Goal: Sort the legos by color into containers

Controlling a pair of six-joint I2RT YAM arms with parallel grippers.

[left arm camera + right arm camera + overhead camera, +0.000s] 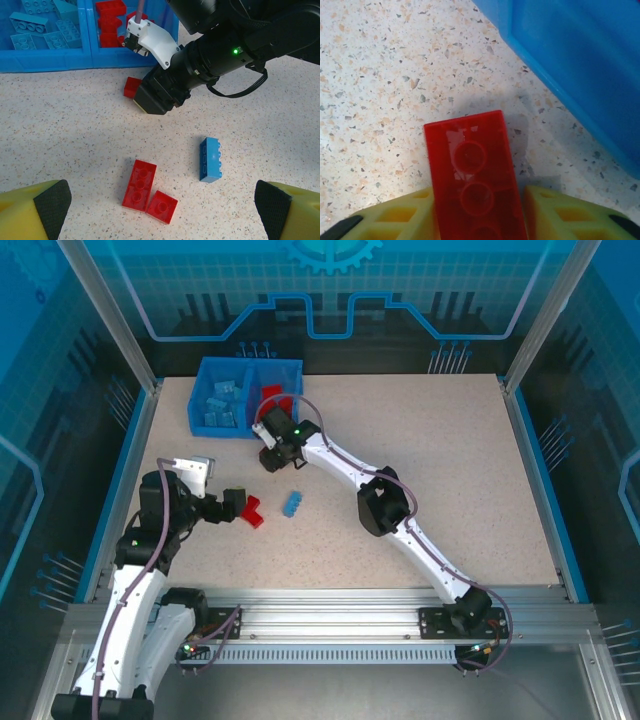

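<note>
Blue plastic marks the goal: the bin (90, 35) stands at the far side of the table (450, 460), left of centre. Light blue bricks (30, 22) lie in its left compartment (40, 62) and red bricks (111, 10) in its right compartment (107, 59). With four bricks out on the table, I judge the sort well along.

The step in hand is a pick. My right gripper (477, 210) is down at the foot of the bin's front wall. Its yellow fingers (395, 220) press against the two long sides of a red brick (472, 180) lying flat on the table. Next I need a lift high enough to clear the rim, a short carry over the right compartment, then a release. The wall is just beside the brick, so I would rise before moving forward.

My left gripper (160, 215) hangs spread wide, holding nothing, over a touching pair of red bricks (140, 184) and a blue brick (210, 159) near them on the right.

Around it all stand the cell's blue-tinted panels (450, 290) and aluminium posts (110, 315). The table top is speckled beige, flat and matte; I expect a nudged brick to slide on it.
</note>
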